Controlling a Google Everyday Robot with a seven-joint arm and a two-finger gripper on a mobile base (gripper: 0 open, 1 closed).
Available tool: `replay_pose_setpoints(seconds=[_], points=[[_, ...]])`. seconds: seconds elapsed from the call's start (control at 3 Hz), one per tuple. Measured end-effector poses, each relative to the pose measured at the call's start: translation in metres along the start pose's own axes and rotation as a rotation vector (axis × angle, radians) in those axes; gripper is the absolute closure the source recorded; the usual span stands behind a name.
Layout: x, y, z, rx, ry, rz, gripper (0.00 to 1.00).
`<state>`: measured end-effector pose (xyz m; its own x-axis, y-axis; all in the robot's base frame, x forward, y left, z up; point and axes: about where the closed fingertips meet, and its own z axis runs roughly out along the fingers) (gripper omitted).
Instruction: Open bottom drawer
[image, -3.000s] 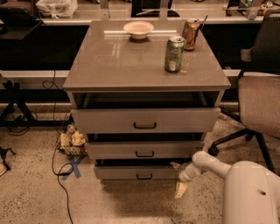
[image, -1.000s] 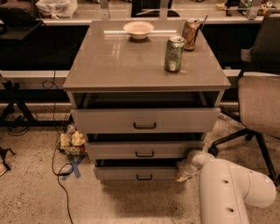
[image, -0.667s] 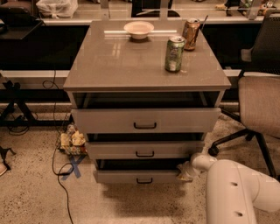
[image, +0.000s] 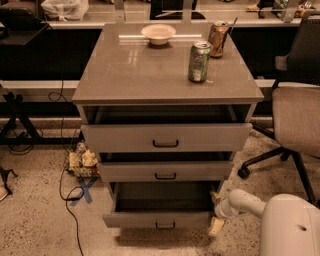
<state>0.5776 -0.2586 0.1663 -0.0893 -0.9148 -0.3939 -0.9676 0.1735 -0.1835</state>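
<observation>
Grey bottom drawer (image: 159, 219) frontward, pincer (image: 216, 212) beside

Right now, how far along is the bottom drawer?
Done: bottom drawer stands well out past the middle drawer, grey inside showing. In hand: the tool is at the right end of its front panel, off the handle. Left: probably little; perhaps a final pull if full travel is wanted, then clearing the arm.
</observation>
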Motion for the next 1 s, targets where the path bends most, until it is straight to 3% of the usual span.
replay_pose_setpoints(seconds=[0.33, 1.0], points=[[0.0, 0.0, 0.0, 0.0, 0.0, 0.0, 0.0], [-0.01, 0.042, -0.006, -0.064, 0.02, -0.074, 0.0]])
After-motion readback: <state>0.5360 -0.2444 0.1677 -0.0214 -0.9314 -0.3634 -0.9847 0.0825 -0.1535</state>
